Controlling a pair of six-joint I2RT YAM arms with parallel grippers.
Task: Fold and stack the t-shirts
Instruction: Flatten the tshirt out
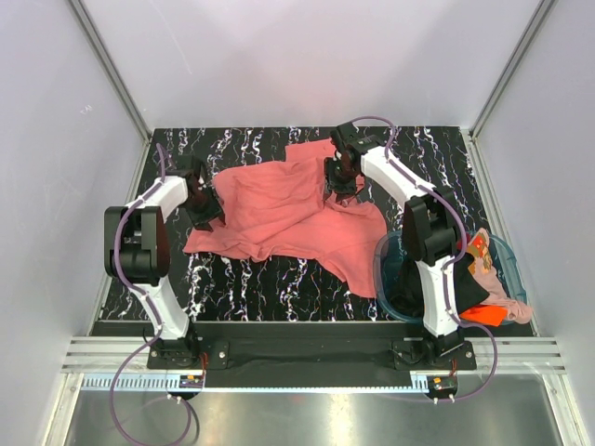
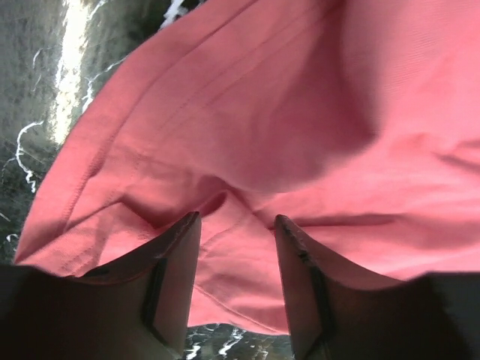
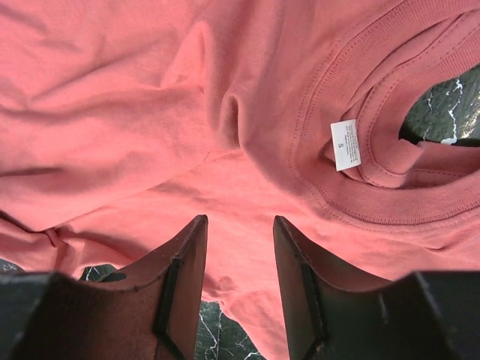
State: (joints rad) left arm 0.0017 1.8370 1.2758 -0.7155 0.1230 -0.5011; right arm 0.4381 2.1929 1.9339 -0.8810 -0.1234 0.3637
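Folding barely started: crumpled salmon-red fabric t-shirt (image 1: 279, 209) lies unfolded, left end effector (image 2: 237, 221) and right end effector (image 3: 240, 221) both parted, nothing stacked.

Teal basket (image 1: 383, 271) on black marbled table (image 1: 270, 279).

Black marbled table (image 1: 260, 279); salmon-red t-shirt (image 1: 279, 209) spread on it; teal basket (image 1: 387, 271) at right.

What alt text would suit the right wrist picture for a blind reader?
A salmon-red t-shirt fills the view, its collar and white size tag at right. The right gripper sits at the bottom, fingers apart over the cloth; black marbled table shows through the neck.
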